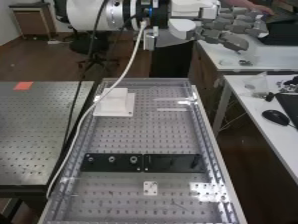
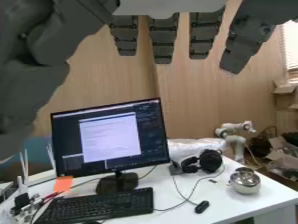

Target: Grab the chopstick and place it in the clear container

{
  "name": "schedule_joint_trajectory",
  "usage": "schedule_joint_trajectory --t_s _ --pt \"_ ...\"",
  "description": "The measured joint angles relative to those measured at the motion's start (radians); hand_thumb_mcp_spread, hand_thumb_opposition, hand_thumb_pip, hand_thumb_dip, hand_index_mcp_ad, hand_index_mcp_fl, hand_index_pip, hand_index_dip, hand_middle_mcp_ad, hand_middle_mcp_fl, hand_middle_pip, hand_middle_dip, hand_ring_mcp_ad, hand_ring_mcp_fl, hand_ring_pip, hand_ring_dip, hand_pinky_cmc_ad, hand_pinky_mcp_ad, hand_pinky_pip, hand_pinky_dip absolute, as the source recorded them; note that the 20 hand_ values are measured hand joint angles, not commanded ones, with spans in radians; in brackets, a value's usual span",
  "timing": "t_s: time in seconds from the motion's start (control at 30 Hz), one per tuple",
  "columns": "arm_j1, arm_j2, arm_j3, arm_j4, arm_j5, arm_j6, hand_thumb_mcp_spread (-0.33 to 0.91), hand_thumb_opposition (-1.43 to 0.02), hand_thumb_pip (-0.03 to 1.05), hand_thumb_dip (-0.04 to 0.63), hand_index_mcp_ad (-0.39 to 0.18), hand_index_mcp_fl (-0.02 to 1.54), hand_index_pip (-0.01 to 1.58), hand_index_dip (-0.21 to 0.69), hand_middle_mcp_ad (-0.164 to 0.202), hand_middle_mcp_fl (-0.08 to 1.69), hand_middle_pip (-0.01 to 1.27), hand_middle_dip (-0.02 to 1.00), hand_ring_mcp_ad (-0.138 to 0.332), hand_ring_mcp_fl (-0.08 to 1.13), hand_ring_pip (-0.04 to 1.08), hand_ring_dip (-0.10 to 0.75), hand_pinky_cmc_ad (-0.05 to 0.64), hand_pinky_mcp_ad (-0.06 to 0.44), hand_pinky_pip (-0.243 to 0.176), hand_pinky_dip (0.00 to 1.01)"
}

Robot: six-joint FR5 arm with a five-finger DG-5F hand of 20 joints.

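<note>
Hand, dark grey: being held wide, fingers extended, beyond the far end of the perforated bench. Chopstick and clear container: not being made out with certainty; positions cannot be told.

A robotics lab, judging by the perforated metal bench and robot arm

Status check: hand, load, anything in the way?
Hand open, fingers extended. No chopstick held. White cable droops past bench's left side, possible snag.
</note>
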Motion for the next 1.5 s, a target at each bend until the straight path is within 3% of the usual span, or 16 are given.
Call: schedule_joint_trajectory --t_s 1.5 --pt "0.006 0.002 -0.009 0.017 0.014 0.004 0.2 -0.71 0.33 0.003 -0.087 0.02 0.04 0.096 0.093 0.01 0.11 0.14 0.19 0.0 0.06 0.028 0.438 0.288 -0.171 0.31"
